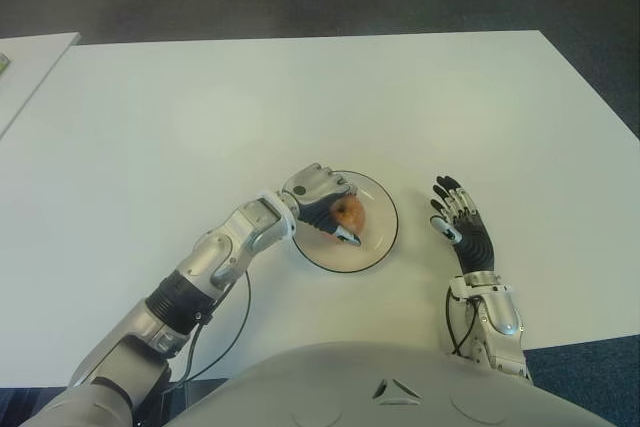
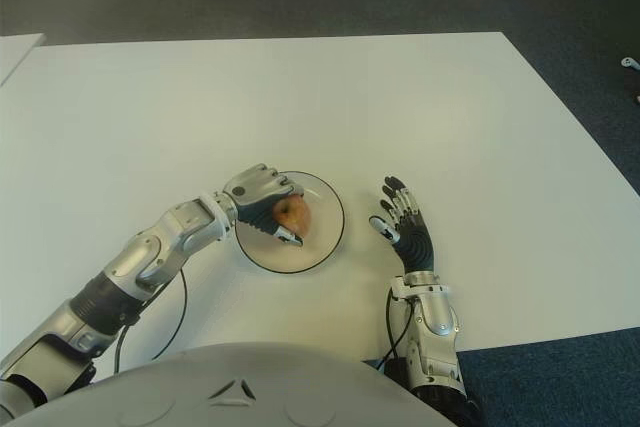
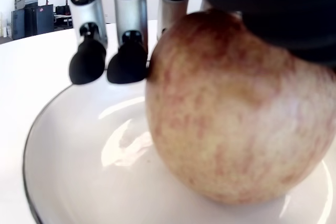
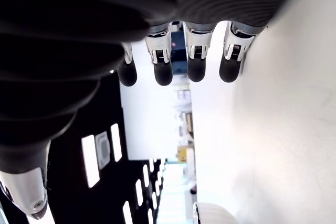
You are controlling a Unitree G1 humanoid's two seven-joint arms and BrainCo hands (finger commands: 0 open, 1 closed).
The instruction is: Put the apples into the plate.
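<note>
Left hand on an apple, apple down in the plate

From where I stand, the robot's left hand [image 1: 322, 199] reaches in over the far-left rim of the plate [image 1: 382, 247] and is curled around a reddish-yellow apple [image 1: 350, 214] — its fingertips [image 3: 126, 64] sit against the fruit's side, and in the wrist view the apple's underside meets the white floor of the dish. The plate is round, pale, with a thin dark edge, standing on the white table [image 1: 300, 107] just in front of the robot's body. The right hand [image 1: 460, 219] shows just to the plate's right, apart from it — fingers straight and spread, holding nothing.
</note>
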